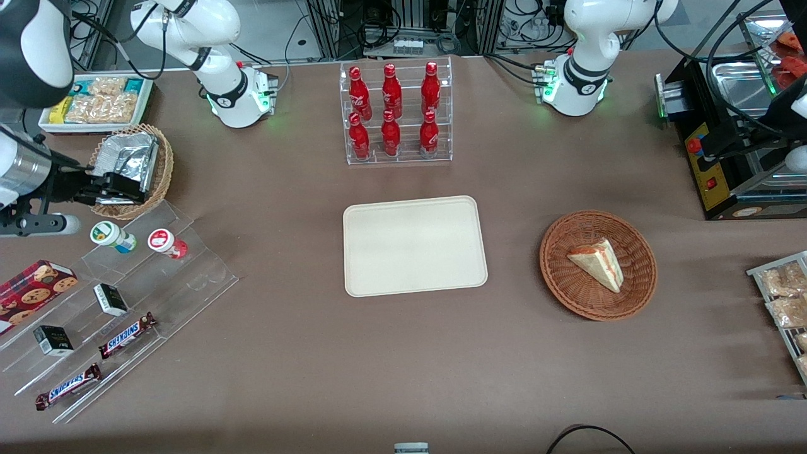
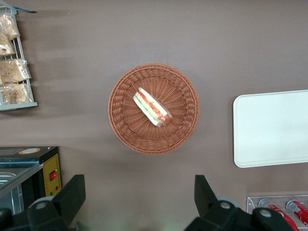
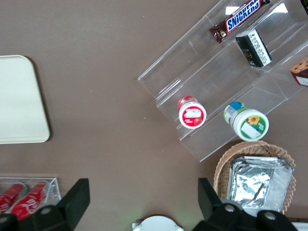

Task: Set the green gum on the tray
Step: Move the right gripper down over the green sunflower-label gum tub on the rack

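The green gum (image 1: 112, 236) is a small white bottle with a green-rimmed lid. It lies on the top step of a clear acrylic stand, beside a similar red-lidded bottle (image 1: 166, 243). It also shows in the right wrist view (image 3: 246, 121). The cream tray (image 1: 414, 244) lies flat at the table's middle, with nothing on it, and its corner shows in the right wrist view (image 3: 19, 98). My right gripper (image 1: 118, 188) hangs open and empty above the table, a little farther from the front camera than the gum. Its fingers (image 3: 77, 192) stand wide apart.
The acrylic stand (image 1: 189, 277) also holds Snickers bars (image 1: 126, 335), small black boxes (image 1: 111, 299) and a cookie box (image 1: 31, 291). A wicker basket of foil packets (image 1: 135, 161) sits under the gripper. A cola bottle rack (image 1: 396, 113) and a sandwich basket (image 1: 597, 265) stand near the tray.
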You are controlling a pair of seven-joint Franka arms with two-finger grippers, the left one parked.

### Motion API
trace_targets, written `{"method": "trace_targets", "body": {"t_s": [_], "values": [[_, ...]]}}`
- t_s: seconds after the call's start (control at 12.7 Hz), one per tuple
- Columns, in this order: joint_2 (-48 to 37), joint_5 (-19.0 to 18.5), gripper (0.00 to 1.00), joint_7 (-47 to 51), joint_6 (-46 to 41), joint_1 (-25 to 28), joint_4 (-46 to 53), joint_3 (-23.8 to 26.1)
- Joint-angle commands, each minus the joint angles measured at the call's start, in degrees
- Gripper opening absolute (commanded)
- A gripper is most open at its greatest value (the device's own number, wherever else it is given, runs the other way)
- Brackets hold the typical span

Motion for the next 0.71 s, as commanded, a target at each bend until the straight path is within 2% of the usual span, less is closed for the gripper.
{"method": "trace_targets", "body": {"t_s": [0.0,0.32,0.63], "values": [[-4.2,0.06,1.0,-6.82,6.93,-0.23,-8.99,-2.52],[-8.25,-0.55,1.0,-20.25,17.22,-0.23,-20.51,-6.13],[-8.35,-0.82,1.0,-34.6,25.14,-0.32,-25.35,-9.22]]}}
